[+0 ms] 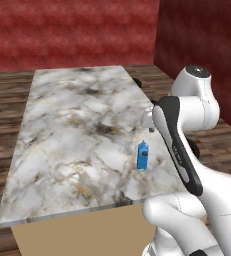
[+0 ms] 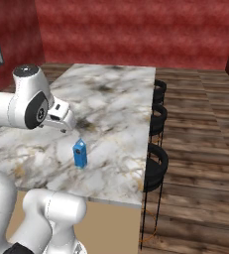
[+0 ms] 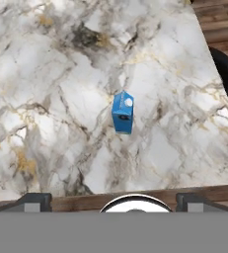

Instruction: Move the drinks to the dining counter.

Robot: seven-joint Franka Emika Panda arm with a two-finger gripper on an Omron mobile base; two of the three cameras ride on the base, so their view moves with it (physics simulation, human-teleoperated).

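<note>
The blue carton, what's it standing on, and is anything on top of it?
The blue carton stands upright on the marble dining counter, near its front edge. Nothing rests on its top. Its base hides the contact patch beneath it.

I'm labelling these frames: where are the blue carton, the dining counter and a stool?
blue carton [image 3: 122,113]: hand view, front face.
dining counter [image 1: 67,120]: left base view, bare marble top.
stool [image 2: 157,168]: right base view, black backrest.

Polished white-grey marble with dark and gold veins on the dining counter [image 1: 77,130]; plain matt tan base. Smooth, matt blue paperboard carton [image 3: 123,112] ahead of the jaws. Dark matt stools [image 2: 155,166] beyond; brown plank wood floor [image 2: 200,149]; mottled red wall [image 2: 136,30].
</note>
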